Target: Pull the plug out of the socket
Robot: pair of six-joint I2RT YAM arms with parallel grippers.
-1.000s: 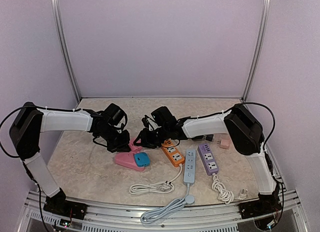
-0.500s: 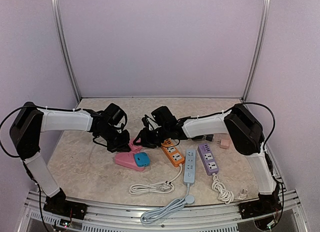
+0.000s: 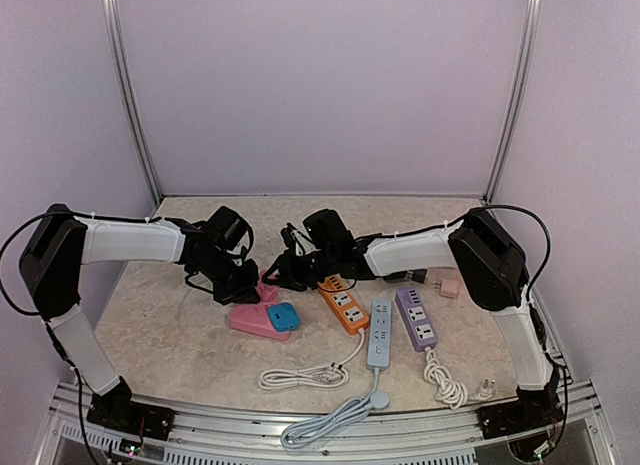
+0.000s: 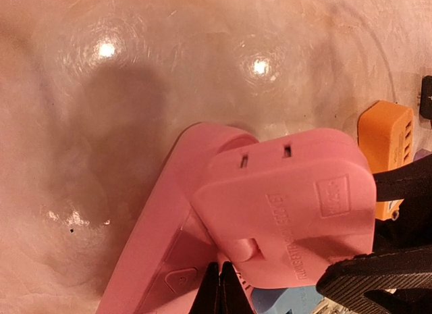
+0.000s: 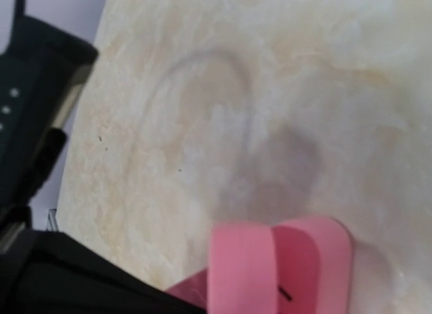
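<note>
My left wrist view shows the pink plug [image 4: 290,206] up close, sitting on the pink socket strip [image 4: 152,253], with my left end effector [image 4: 220,290] pinched closed right against it. From overhead the plug is a sliver at the strip's far end on the tabletop [image 3: 180,335]. My right end effector [image 3: 285,273] is just beside it; I cannot tell whether it grips.

Premises: a robotics laboratory test cell. Evidence: plain lilac walls [image 3: 320,85] framed by aluminium posts [image 3: 130,95]. Two robot arms [image 3: 130,242] are bolted to a metal rail [image 3: 300,440] at the marble-pattern table [image 3: 180,345] edge. Assorted coloured power strips [image 3: 255,322] are laid out.
</note>
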